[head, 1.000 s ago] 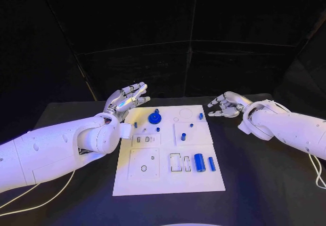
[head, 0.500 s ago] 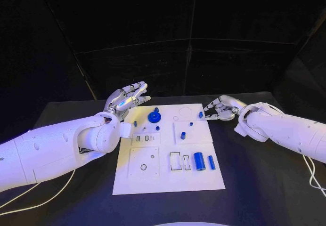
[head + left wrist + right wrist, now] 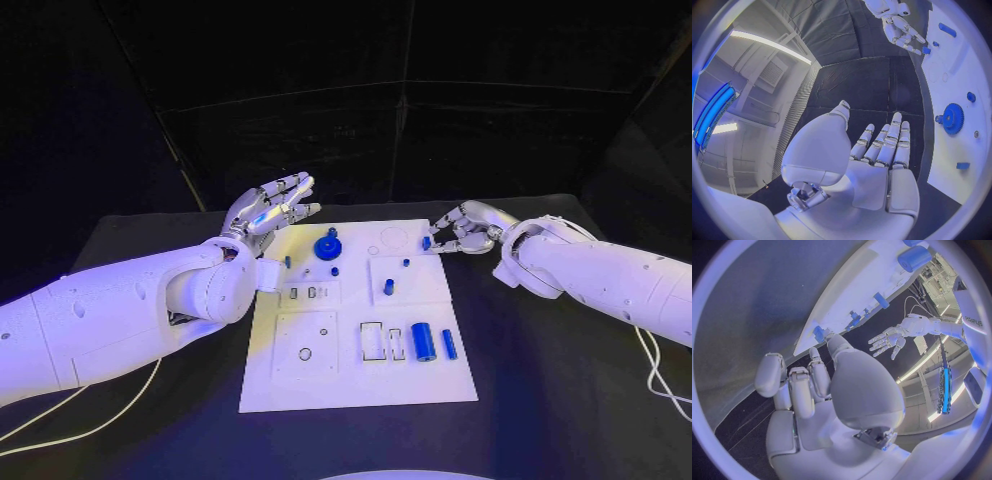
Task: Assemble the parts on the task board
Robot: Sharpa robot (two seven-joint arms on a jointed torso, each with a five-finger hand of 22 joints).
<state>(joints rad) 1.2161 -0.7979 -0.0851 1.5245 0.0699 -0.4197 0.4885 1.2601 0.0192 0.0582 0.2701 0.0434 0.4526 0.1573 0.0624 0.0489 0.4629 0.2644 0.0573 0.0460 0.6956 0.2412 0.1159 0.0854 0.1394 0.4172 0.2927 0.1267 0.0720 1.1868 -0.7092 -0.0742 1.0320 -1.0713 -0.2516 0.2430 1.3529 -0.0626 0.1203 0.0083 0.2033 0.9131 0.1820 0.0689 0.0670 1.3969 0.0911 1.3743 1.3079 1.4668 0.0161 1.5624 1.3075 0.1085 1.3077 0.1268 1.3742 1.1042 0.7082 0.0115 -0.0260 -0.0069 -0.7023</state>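
Observation:
The white task board (image 3: 346,385) lies mid-table. A blue gear (image 3: 327,245) (image 3: 951,118) stands near its far edge. A thick blue cylinder (image 3: 423,343) (image 3: 914,257) and a slim blue bar (image 3: 449,346) lie at its near right. A short blue pin (image 3: 388,290) sits mid-board. My right hand (image 3: 462,229) (image 3: 897,25) is at the board's far right edge, thumb and a fingertip still apart at a small blue peg (image 3: 427,243) (image 3: 820,333) (image 3: 926,50). My left hand (image 3: 270,207) (image 3: 876,165) hovers open above the far left corner, fingers spread, holding nothing.
Small blue pieces (image 3: 335,272) (image 3: 287,265) (image 3: 405,264) dot the far half of the board, and empty slots (image 3: 372,342) lie beside the cylinder. Black table (image 3: 562,380) runs on both sides; a white cable (image 3: 666,360) trails under my right arm.
My right hand has moved slightly left at the board's far right edge, bringing its fingertips to the small blue peg. The left hand stays put.

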